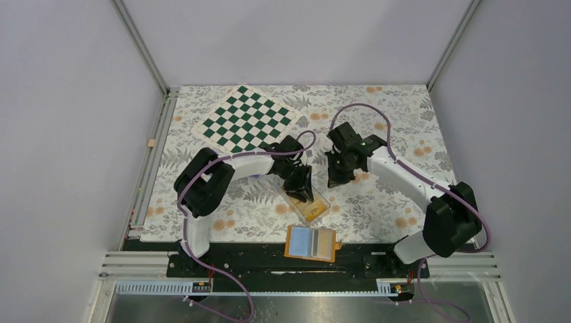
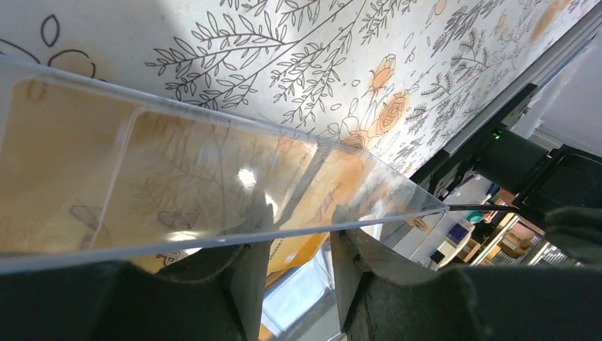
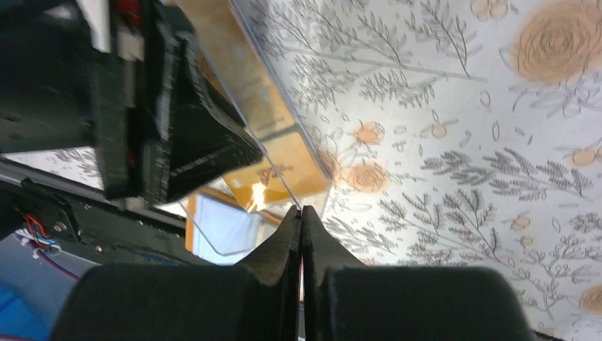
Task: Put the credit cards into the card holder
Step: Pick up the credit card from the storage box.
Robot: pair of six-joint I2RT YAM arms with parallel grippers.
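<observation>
The card holder [image 1: 311,243] lies open at the table's near edge, orange with a light-blue and grey-striped inside. It also shows in the left wrist view [image 2: 302,291] and in the right wrist view [image 3: 216,220]. Orange credit cards [image 1: 312,209] lie in a clear plastic box [image 1: 322,201]. My left gripper [image 1: 301,190] is open at the box's far end. Its fingertips show through the clear wall [image 2: 213,177], with an orange card [image 2: 309,245] in the gap between them. My right gripper [image 1: 334,180] is shut, its tips [image 3: 300,211] empty in the air to the right of the box.
A green and white chessboard [image 1: 248,119] lies at the back left of the floral tablecloth [image 1: 390,121]. The black mounting rail [image 1: 256,259] runs along the near edge, just beyond the card holder.
</observation>
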